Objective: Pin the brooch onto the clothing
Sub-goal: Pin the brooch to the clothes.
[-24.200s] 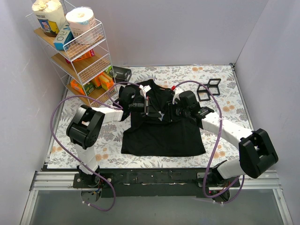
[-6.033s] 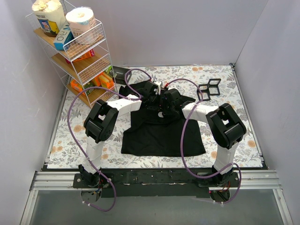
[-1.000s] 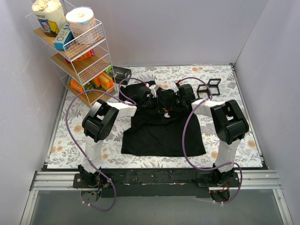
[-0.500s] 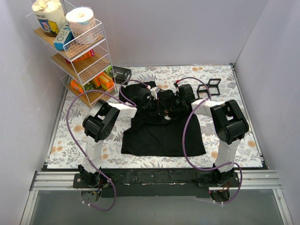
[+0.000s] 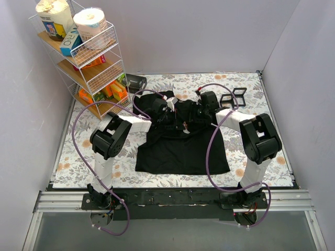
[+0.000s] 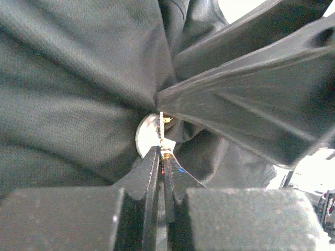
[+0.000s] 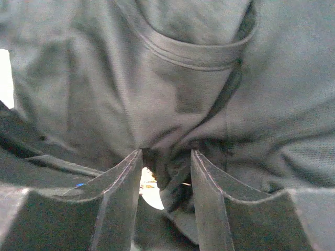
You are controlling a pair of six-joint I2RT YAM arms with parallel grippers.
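Shirt (image 5: 178, 151) lay flat on the floral table (image 5: 172, 81) at centre of the top view, with its collar end bunched in the upper middle where both arms met. Right gripper (image 7: 166, 159) had its fingers parted, a loose fold of fabric between them at lower centre of its view. Left gripper (image 6: 161, 159) was pinched tight on the thin pin of the brooch (image 6: 147, 137), a small silver disc at centre of the left wrist view, sitting against gathered shirt fabric.
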